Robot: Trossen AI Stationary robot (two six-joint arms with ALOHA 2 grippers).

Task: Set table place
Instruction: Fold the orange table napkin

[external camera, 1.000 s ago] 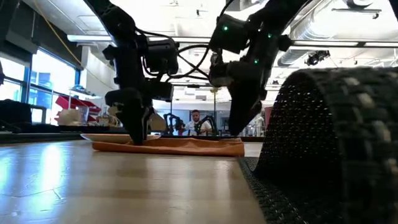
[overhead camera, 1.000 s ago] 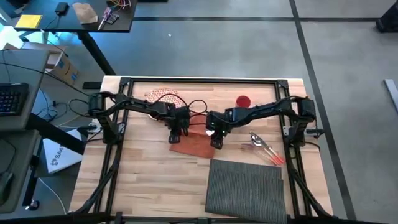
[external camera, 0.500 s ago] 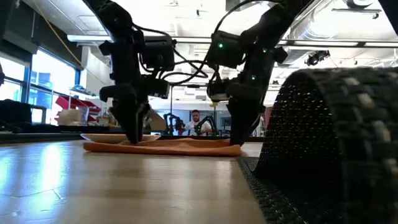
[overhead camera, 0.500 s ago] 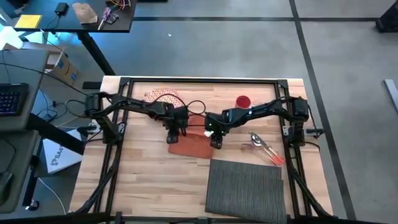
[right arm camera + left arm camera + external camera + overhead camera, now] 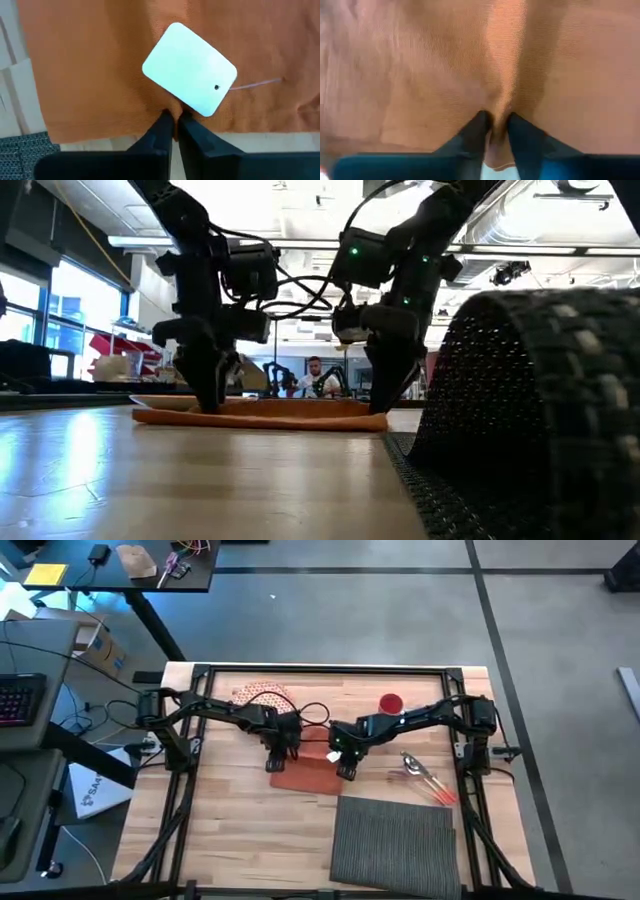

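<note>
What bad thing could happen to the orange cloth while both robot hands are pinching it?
The left gripper and right gripper each pinch only a small fold of the orange napkin, so it might slip out of one and hang crooked. If they pull apart, the cloth could stretch or tear. The white tag sits right by the right gripper and might get caught. The napkin's edge is close to the grey placemat and could drag it.

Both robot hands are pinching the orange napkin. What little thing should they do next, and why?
Probably lift it a little together. The left gripper and right gripper each pinch a fold of the orange napkin, which lies flat on the table beside the grey placemat, so raising it should free it to move.
</note>
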